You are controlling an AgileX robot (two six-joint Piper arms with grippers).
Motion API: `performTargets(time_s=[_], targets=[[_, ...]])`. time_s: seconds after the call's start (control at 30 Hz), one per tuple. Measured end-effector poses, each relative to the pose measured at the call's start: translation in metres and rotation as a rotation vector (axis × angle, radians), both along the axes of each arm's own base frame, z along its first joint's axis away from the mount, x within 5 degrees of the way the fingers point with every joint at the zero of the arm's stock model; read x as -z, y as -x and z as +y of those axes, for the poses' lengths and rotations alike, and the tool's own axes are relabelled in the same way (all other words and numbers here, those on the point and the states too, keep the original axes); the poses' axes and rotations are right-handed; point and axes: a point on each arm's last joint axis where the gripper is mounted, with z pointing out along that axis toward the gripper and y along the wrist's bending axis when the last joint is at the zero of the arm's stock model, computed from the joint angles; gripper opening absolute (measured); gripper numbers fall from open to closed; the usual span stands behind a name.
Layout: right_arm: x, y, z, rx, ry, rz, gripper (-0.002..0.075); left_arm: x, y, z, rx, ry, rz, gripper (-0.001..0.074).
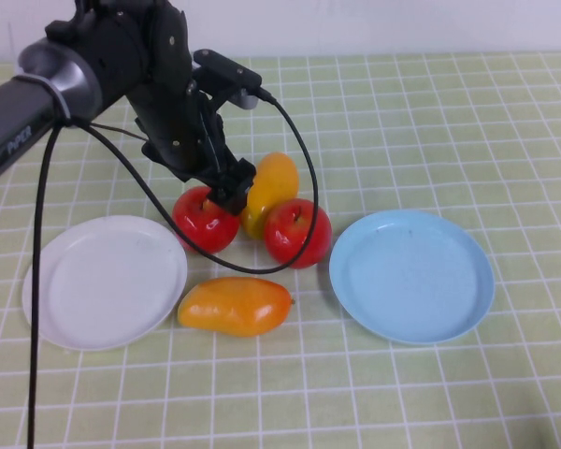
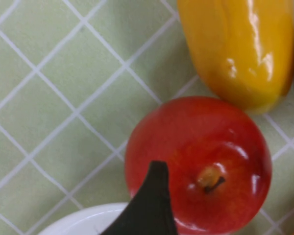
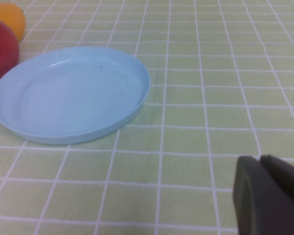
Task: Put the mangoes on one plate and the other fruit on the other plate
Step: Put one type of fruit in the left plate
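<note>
Green-and-white checked cloth [image 1: 449, 122] covers the whole table, running back to a pale wall at the far edge.

At the middle of the cloth lie the fruits. One red apple [image 1: 204, 220] sits just beside the white plate's far right rim, and the second apple [image 1: 298, 233] sits to its right, close to the blue plate. Between and behind them stands the upper mango [image 1: 270, 190], its lower end tucked between the two apples — it touches or nearly touches both. The lower mango [image 1: 235, 306] lies on its side on the bare cloth nearer the robot, between the two plates and just beside the white one.

Neither plate holds any fruit: the white plate [image 1: 103, 281] lies on the left, the light blue plate [image 1: 411, 276] on the right.

The left gripper [image 1: 229, 192] hangs directly over the first apple, with the left arm reaching in from the upper left and a black cable [image 1: 299, 168] looping down around the fruit. In the left wrist view one dark fingertip [image 2: 149, 205] overlaps the apple's stem side, and the jaws are spread wide open.

The right gripper [image 3: 269, 196] is out of the high view — its wrist camera shows only a dark edge of it above the cloth, near the blue plate, and it is shut on nothing.
</note>
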Motion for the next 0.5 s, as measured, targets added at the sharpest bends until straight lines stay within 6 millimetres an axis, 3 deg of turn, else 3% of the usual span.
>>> performTargets(time_s=[0.27,0.5], targets=[[0.000,0.000,0.000,0.000,-0.001,0.000,-0.0016,0.002,-0.004,0.003,-0.015,-0.033,-0.027,0.0668],[0.000,0.000,0.000,0.000,-0.002,0.000,-0.0016,0.022,-0.010,0.001,-0.022,-0.056,0.005,0.0668]])
